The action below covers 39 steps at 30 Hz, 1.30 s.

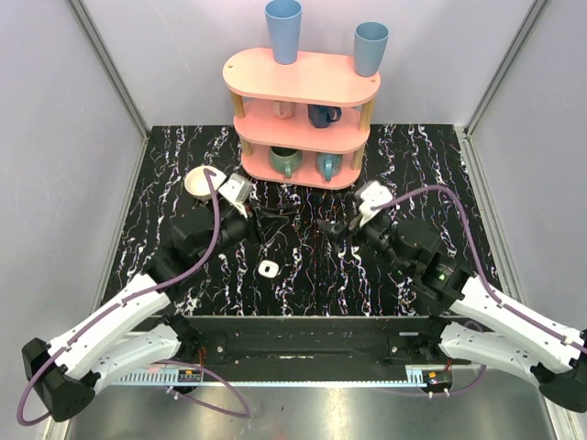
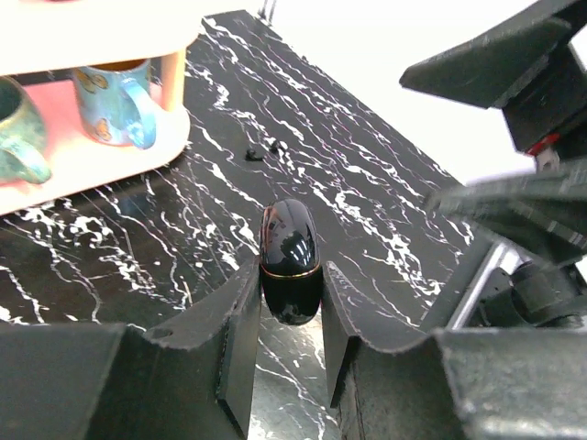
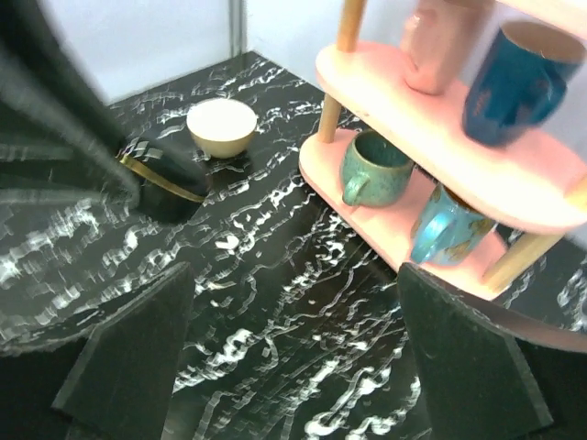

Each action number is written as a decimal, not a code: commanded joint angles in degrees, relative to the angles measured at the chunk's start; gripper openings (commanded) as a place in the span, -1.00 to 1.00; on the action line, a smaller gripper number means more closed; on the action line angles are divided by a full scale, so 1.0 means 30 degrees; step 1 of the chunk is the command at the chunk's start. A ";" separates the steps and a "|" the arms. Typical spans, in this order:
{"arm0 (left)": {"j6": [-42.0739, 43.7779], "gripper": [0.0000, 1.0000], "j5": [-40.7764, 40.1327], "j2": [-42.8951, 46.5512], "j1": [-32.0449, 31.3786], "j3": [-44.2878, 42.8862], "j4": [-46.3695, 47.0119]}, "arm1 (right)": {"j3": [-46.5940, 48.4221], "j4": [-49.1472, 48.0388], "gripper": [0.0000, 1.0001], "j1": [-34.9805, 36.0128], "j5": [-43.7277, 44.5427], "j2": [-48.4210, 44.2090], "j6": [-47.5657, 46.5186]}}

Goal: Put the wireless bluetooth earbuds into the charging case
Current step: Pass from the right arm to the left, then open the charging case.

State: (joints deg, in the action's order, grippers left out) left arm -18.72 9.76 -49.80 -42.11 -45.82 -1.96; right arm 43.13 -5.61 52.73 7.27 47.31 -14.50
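Currently I have the left gripper (image 2: 289, 277) clamped on a glossy black capsule (image 2: 289, 240), a smooth oval shell with a thin gold seam around its middle. Its matte black fingers (image 2: 240, 330) press on both sides of the lower half, and the rounded end points away from the wrist.

My right gripper (image 3: 293, 284) stands wide apart, with nothing between its two dark, flat-faced fingers and only table under them.

On the top camera there is a tiny white rounded square of plastic with a dark centre spot. It lies flat on the table (image 1: 413, 156) between the two arms, nearer the bases than either gripper and apart from both.

The tabletop is black with white marble veining. A round cream bowl (image 3: 222, 126) sits at the far left.

Behind stands a pink three-tier shelf (image 1: 303, 78) on pale wooden posts. It carries a teal glazed mug (image 3: 371, 165), a pale blue patterned mug (image 3: 445, 229), a dark blue mug (image 3: 518, 78) and two blue tumblers (image 1: 283, 27) on top. The mug's pattern is too small to read.
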 commanded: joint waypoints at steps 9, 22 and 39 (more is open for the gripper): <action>0.3279 -1.00 -0.0647 0.4177 0.0061 0.4551 0.8148 | 0.7154 0.4334 0.97 -0.0145 -0.0660 0.4996 1.8977; 0.5333 -1.00 -0.0206 0.3945 0.0003 0.5518 1.0964 | 0.5924 0.2251 1.00 -0.1286 -0.2361 0.5411 2.6010; 0.5215 -1.00 -0.0206 0.2977 -0.0202 0.5489 1.2254 | 0.5604 0.0112 0.79 -0.1610 -0.4708 0.7316 2.8945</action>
State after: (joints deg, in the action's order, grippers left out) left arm -3.99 8.34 -41.36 -42.41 -28.60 30.26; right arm 60.64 0.23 48.31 -5.80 69.82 69.67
